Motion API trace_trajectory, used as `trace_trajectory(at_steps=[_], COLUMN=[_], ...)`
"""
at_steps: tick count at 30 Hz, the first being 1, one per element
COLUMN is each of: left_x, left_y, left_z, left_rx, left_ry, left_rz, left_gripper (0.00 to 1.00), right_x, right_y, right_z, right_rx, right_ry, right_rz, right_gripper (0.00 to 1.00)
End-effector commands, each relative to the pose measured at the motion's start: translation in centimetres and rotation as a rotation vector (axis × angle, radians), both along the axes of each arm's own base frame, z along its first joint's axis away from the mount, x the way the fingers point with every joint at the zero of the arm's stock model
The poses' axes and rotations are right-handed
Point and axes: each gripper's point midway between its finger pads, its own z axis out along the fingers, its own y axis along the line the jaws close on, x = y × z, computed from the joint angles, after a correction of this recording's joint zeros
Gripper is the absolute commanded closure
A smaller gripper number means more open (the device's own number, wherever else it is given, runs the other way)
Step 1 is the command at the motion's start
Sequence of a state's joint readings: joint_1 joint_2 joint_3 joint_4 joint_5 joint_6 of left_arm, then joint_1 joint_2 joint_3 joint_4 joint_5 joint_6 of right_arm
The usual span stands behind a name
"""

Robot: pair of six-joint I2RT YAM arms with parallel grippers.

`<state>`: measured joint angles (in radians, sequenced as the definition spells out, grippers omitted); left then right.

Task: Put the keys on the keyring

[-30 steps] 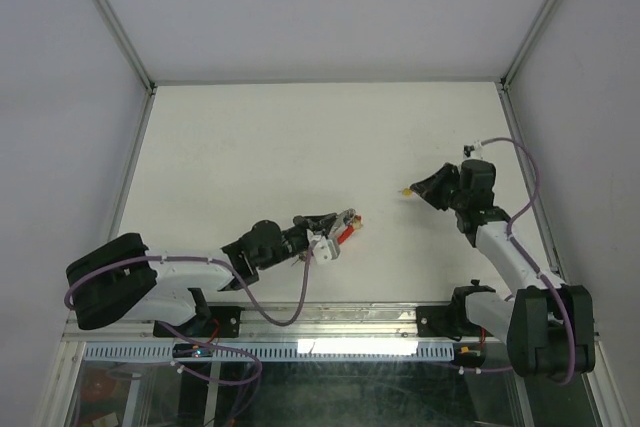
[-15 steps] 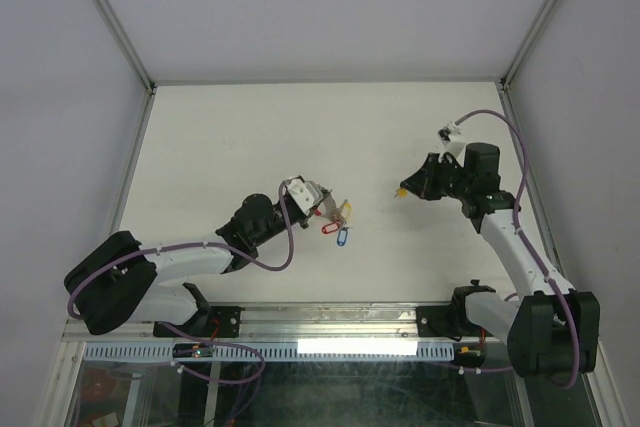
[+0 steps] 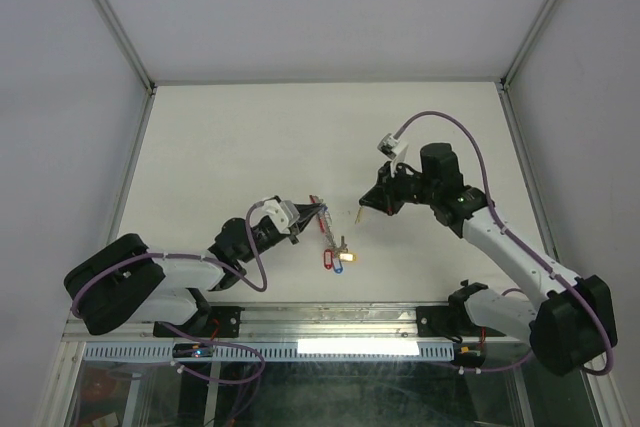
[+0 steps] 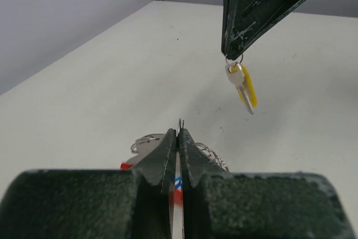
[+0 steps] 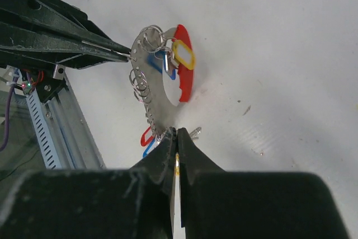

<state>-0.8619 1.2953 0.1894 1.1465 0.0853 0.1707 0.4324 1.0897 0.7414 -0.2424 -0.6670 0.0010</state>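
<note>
Within the last second the right arm had swung from the right side of the overhead frame to its centre. This brought the right pincer [image 3: 366, 207] and the yellow-tagged key [image 4: 244, 86] it gripped from well apart to just beside the keyring [image 5: 184, 76]. The left pincer [image 3: 312, 215] had meanwhile turned the ring, so the keys [image 3: 335, 255] already on it hung below, at lower centre above the white desk [image 3: 250, 137]. By this reading the threading step was about to start: the approach looked done and the fine alignment of key to ring remained. Both pincers were closed. The left one was clamped on the thin grey edge of the keyring, and the right one pinched the top of the hanging key, which dangled free in the upper right of the left wrist view. Much stayed unclear. The left fingers hid nearly all of the ring from their own camera. In the right wrist view the held key showed only as a yellow sliver between the closed fingers. Whether the ring had an opening ready could not be told, and from overhead the keys were too small to count.
</note>
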Motion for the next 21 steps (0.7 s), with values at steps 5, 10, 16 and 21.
trace_trajectory(at_steps=[5,10,16,21], left_x=[-0.2,-0.2,-0.2,-0.1], left_y=[-0.5,0.1,0.1,0.0], left_z=[4.8,5.0,4.9,4.8], left_rx=[-0.161,-0.189,-0.185,-0.183], left_ry=[-0.102,-0.108,-0.107,-0.105], left_rz=[-0.036,-0.016,-0.014,-0.016], left_gripper=[1.0,1.0,1.0,1.0], right_x=[0.3,-0.2,-0.5,-0.7], right_y=[3.7,5.2,6.4,7.0], right_z=[3.5,3.5,4.0,4.2], right_rx=[0.128,0.192,0.237,0.281], right_ry=[-0.196,-0.196,-0.212,-0.203], right_rz=[0.068,0.075,0.079,0.078], right_gripper=[1.0,1.0,1.0,1.0])
